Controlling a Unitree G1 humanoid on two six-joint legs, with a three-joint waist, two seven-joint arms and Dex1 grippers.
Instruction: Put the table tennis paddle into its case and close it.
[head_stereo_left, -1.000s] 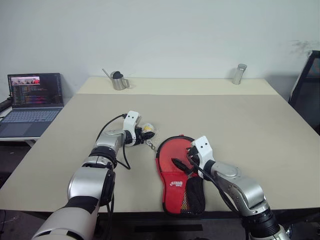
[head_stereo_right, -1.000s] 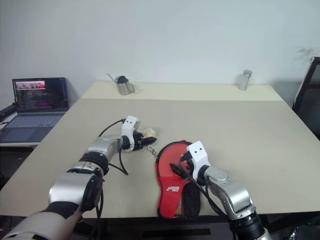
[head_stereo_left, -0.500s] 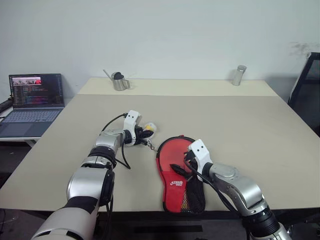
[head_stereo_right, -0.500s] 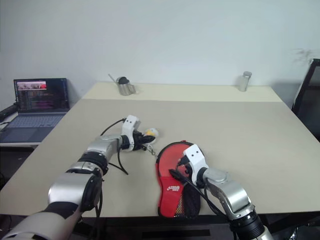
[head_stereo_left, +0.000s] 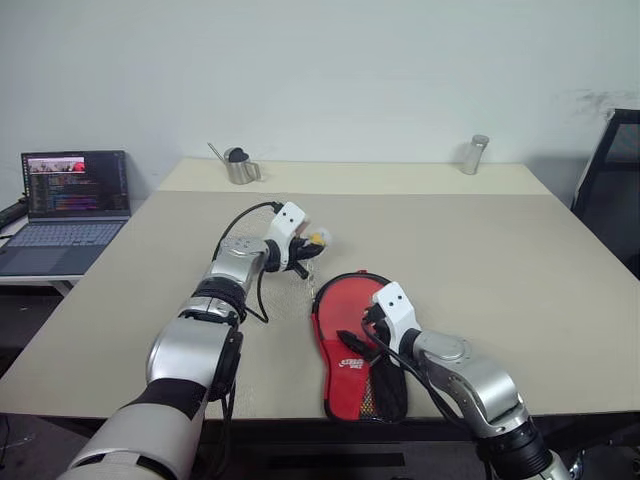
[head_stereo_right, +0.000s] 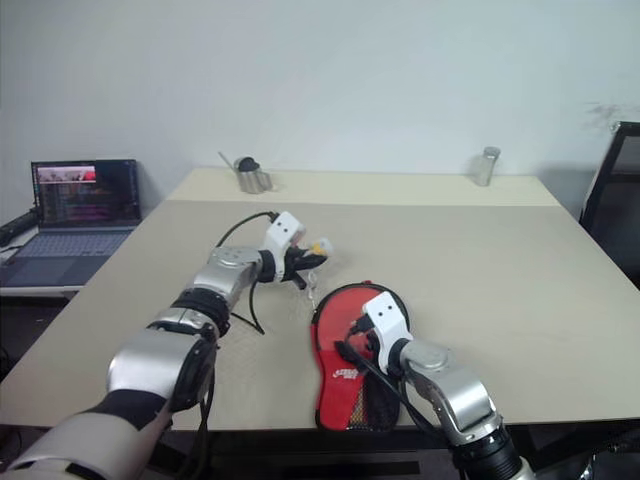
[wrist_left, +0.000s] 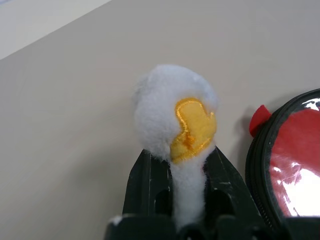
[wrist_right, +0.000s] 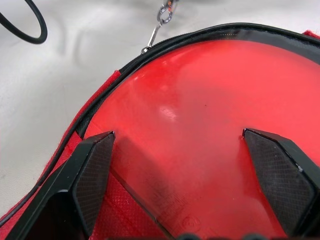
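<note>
I am pinching a small white plush charm (wrist_left: 172, 125) with a yellow patch between the closed fingers of my left gripper (head_stereo_left: 300, 250), holding it just above the table (head_stereo_left: 480, 250), just beyond the round top of the case (head_stereo_left: 352, 340). A short chain (head_stereo_left: 305, 283) is hanging from the charm down toward the case's black zip edge, where a metal clasp (wrist_right: 161, 17) is sitting at the rim.

The case is lying flat near the table's front edge, red side up with its white logo and black mesh pocket at the narrow end nearest me. The table tennis paddle (wrist_right: 200, 125) is lying inside the case, its glossy red face showing within the open black rim.

My right gripper (head_stereo_left: 368, 328) is resting on the middle of the case, its two black fingers (wrist_right: 90, 175) spread wide apart over the paddle's face, gripping nothing.

Far beyond the case, a small metal pitcher (head_stereo_left: 237, 165) and a metal can (head_stereo_left: 471, 155) are standing at the table's back edge. A laptop (head_stereo_left: 65, 205) is sitting open, well off to the case's left.
</note>
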